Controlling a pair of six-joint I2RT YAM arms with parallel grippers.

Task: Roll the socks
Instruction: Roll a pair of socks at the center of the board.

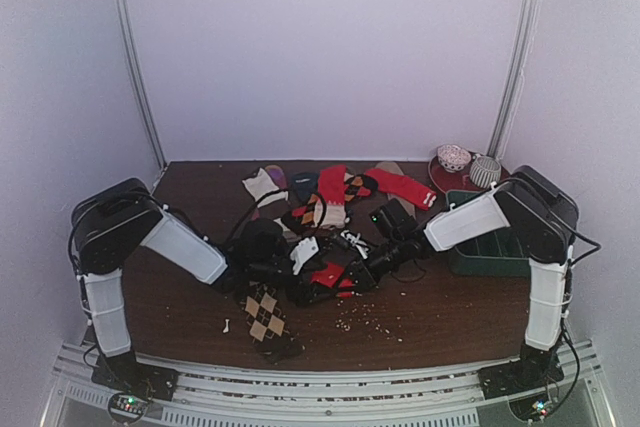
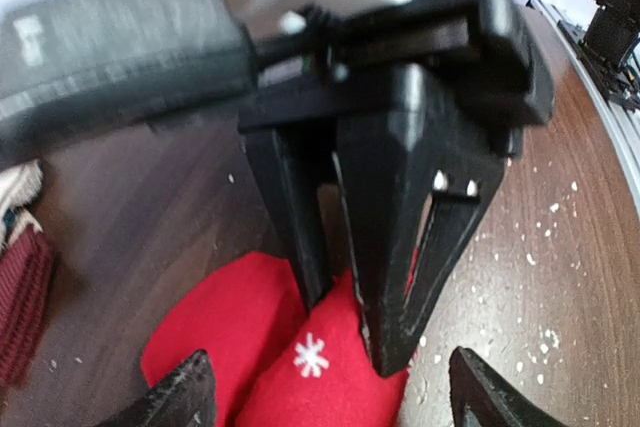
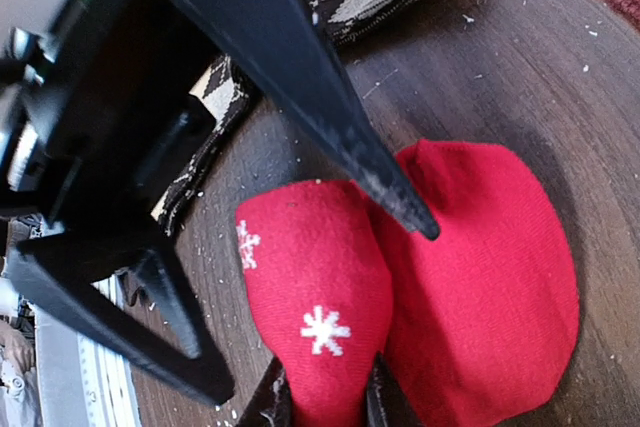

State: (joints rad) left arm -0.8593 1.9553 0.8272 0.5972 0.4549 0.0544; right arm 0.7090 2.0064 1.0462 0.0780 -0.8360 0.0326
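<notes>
The red sock (image 3: 480,247) lies on the table (image 1: 450,317), a fold of it pinched in the right gripper (image 3: 325,402), while the left gripper (image 2: 335,387) hangs spread wide over it, the argyle sock (image 1: 263,312) lying beside them

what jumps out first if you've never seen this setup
The bright red snowflake sock at the middle of the table catches the eye first. The right claw pinches a fold of it, and the left claw is spread open at the same sock. Next come the jumbled sock pile behind the arms and the brown argyle sock lying alone by the left arm.
</notes>
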